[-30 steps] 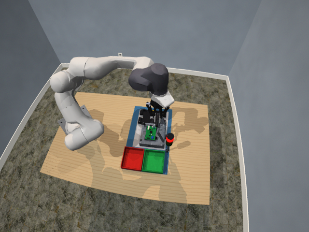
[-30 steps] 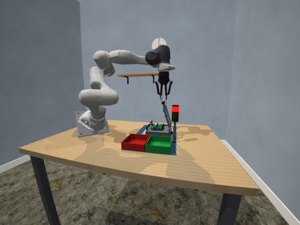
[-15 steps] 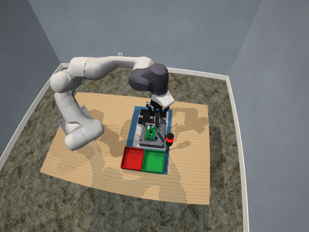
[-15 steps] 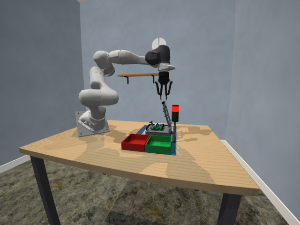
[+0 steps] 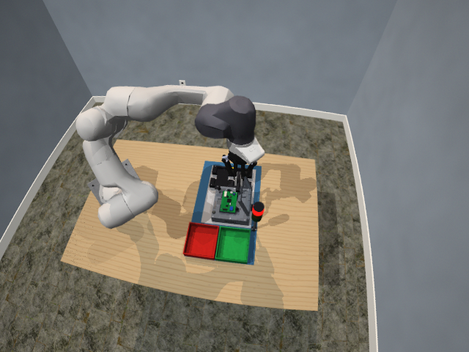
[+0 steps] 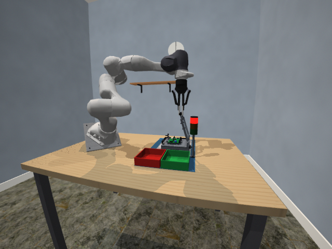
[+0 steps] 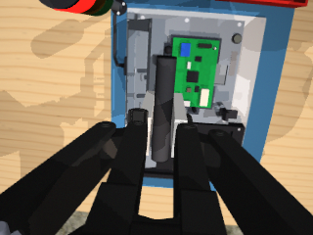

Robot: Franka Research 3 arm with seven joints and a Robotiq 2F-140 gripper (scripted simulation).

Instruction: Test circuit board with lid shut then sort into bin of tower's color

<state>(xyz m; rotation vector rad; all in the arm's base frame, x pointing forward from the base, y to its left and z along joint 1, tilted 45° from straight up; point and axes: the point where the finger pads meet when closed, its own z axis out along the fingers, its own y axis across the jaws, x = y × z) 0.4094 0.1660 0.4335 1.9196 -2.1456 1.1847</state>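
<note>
The green board (image 7: 197, 72) is seen face up in the tester (image 5: 242, 218), white connector end (image 7: 204, 98) toward the camera in the wrist view. Above it the raised lid's black handle (image 7: 163, 110) is clamped in the gripper (image 7: 162, 126). The tower (image 6: 193, 123) is lit red; red bin (image 5: 200, 240) and green bin (image 5: 233, 244) are parked just in front

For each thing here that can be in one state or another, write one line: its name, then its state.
Gripper: shut on the lid's handle.
Tester lid: raised, standing open.
Circuit board: lying face up in the tester.
Signal tower: lit red.
Red bin: upright, nothing in it.
Green bin: upright, nothing in it.
</note>
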